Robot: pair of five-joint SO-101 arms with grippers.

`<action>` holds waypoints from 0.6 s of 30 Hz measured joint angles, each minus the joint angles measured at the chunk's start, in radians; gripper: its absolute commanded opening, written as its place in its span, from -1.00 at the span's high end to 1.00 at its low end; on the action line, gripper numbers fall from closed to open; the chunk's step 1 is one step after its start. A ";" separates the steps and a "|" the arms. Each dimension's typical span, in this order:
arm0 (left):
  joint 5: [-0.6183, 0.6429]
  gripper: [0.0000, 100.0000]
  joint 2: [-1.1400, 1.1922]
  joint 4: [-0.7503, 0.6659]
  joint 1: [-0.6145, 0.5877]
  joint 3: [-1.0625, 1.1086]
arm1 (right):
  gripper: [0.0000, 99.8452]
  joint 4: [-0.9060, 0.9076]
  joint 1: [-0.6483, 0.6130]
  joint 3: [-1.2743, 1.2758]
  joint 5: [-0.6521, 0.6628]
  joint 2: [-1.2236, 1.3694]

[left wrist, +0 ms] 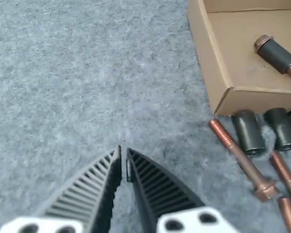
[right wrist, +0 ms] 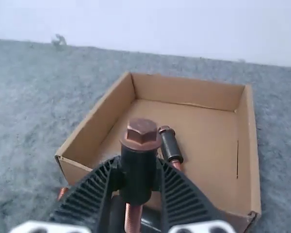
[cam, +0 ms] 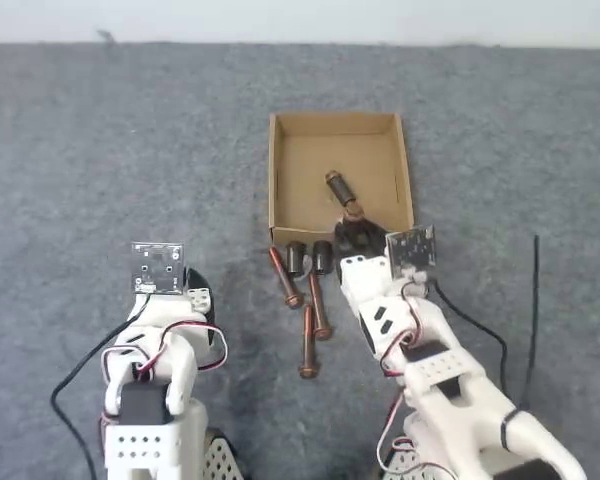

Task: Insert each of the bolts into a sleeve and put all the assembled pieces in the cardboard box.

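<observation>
Right end effector pinching a sleeved bolt at the edge of the cardboard box

The right end effector (right wrist: 137, 169) is clamped around a black sleeve with a copper bolt through it (right wrist: 140, 134). It holds this piece at the near wall of the cardboard box (cam: 276, 170), towards the corner on the right arm's side. Inside the box lies one finished piece (cam: 340, 190), a bolt already in its sleeve. Three empty sleeves (cam: 298, 258) (cam: 323, 256) sit side by side just outside the box's near wall. Three bare bolts (cam: 285, 277) (cam: 318, 305) (cam: 307, 342) lie close by them on the grey worktop (cam: 130, 150). The left end effector (left wrist: 122, 155) has its fingers pressed together with nothing between them. It is over bare worktop, apart from the box and the loose parts.
</observation>
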 measured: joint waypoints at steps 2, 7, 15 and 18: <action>0.000 0.98 0.000 0.000 0.000 0.000 | 0.99 0.092 0.026 -0.054 0.000 -0.003; 0.000 0.98 0.000 0.000 0.000 0.000 | 0.99 0.319 0.080 -0.247 0.000 0.005; 0.000 0.98 0.000 0.000 0.000 0.000 | 0.99 0.562 0.092 -0.663 0.002 0.265; 0.000 0.98 0.000 0.000 0.000 0.000 | 0.99 0.660 0.095 -0.842 0.040 0.427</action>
